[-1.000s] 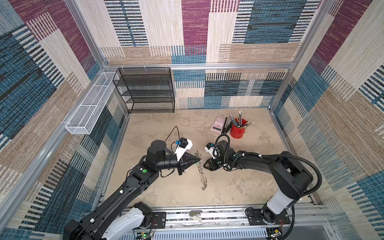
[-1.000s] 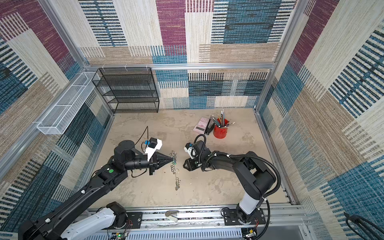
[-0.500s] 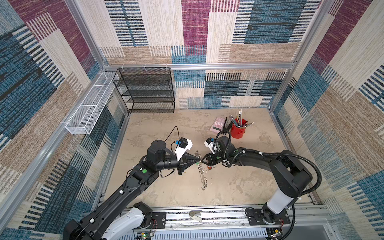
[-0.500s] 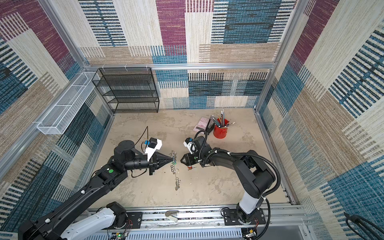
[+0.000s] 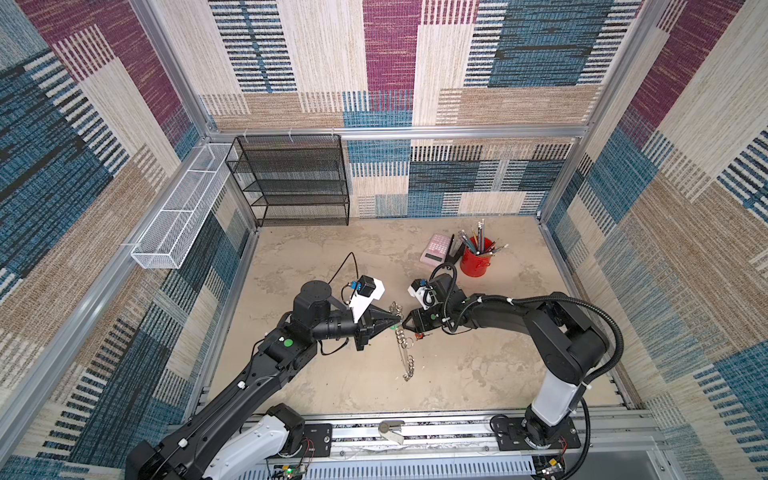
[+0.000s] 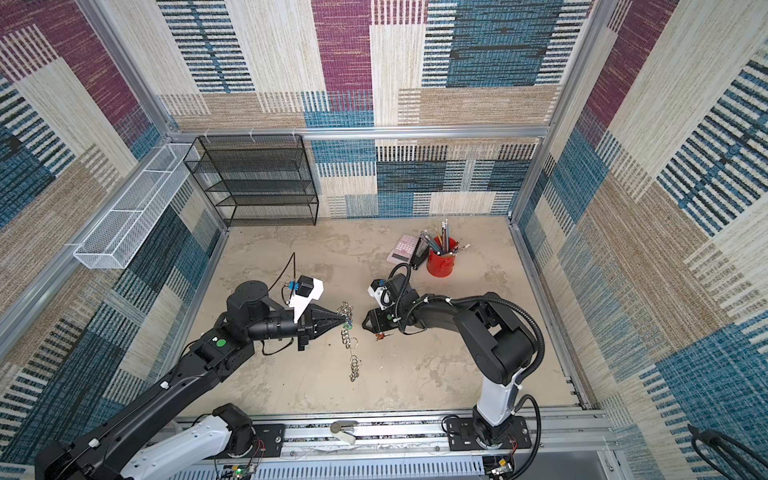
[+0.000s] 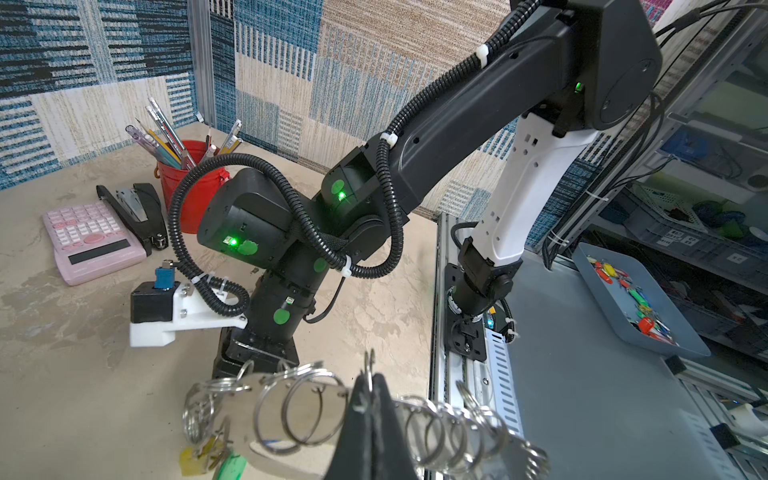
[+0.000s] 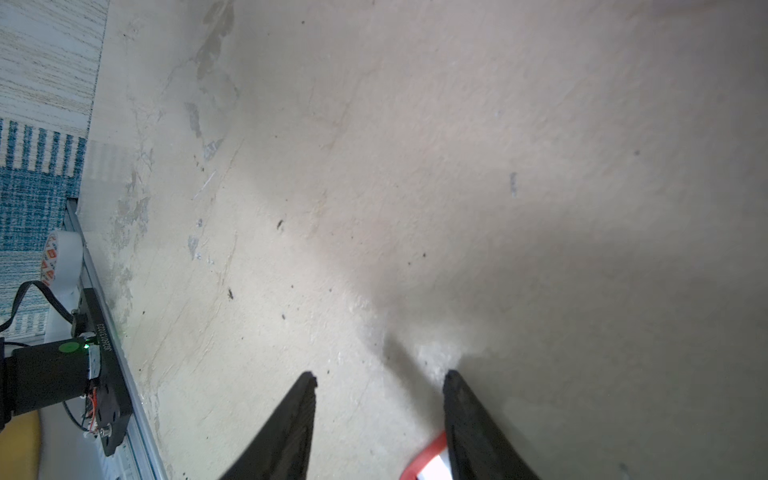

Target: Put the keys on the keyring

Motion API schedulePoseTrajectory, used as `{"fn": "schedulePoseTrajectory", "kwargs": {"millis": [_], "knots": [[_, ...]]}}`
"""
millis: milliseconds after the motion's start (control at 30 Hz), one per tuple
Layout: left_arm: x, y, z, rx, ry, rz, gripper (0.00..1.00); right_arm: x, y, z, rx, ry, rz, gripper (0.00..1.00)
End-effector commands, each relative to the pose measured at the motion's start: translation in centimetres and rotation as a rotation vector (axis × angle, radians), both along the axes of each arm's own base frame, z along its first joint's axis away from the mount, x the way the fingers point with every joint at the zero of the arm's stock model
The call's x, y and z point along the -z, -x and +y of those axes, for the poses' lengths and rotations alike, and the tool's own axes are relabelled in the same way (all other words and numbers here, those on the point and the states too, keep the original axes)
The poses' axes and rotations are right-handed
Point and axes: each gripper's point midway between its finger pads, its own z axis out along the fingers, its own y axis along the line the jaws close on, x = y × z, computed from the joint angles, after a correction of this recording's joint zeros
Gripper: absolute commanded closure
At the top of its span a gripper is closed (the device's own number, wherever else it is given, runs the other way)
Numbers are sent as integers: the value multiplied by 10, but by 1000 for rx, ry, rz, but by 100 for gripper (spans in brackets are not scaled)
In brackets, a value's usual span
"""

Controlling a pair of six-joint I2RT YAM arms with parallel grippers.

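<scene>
The counter carries both arms near its centre, tips facing each other and close together. The left gripper has its jaws closed on the keyring. It pinches the band between neighbouring split rings and holds that end raised, while the rest hangs down and the lower end trails onto the counter. The right gripper has its jaws apart and empty, pointed low at the counter, with the red-tagged key lying at the inner side of one jaw. Whether the tag touches that jaw cannot be determined from the wrist view.

Hazards:
- Closing on the plastic tag rather than the metal key would leave the key free to swing and miss the ring gap.
- The flexible band can twist or sag in a single pinch and turn the target ring away.
- With the two tips this close, a small lateral error would bring them into contact.
- A loose key on the smooth counter may slide away from a closing jaw.

The keyring appears as a flat grey band edged with silver rings. A yellow tag and a green tag hang at one end.
</scene>
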Motion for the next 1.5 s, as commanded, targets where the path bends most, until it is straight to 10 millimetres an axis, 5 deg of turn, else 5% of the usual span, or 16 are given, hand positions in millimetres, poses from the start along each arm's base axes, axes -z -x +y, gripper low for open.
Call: {"fn": "schedulePoseTrajectory", "kwargs": {"millis": [0, 233, 533, 767, 967, 1467], "knots": [[-6, 1, -1, 17, 16, -39, 100, 17, 11, -28, 100, 74, 87, 48], [-6, 1, -1, 19, 19, -37, 100, 28, 43, -56, 189, 63, 172, 48], [-6, 1, -2, 22, 24, -34, 100, 15, 78, -52, 229, -132, 261, 48], [-8, 2, -2, 25, 29, -37, 100, -16, 49, -60, 239, -75, 52, 47], [-7, 2, -2, 23, 26, -37, 100, -38, 31, -48, 159, -111, -150, 62], [-2, -1, -3, 21, 15, -25, 100, -24, 43, -18, -15, -57, -297, 62]]}}
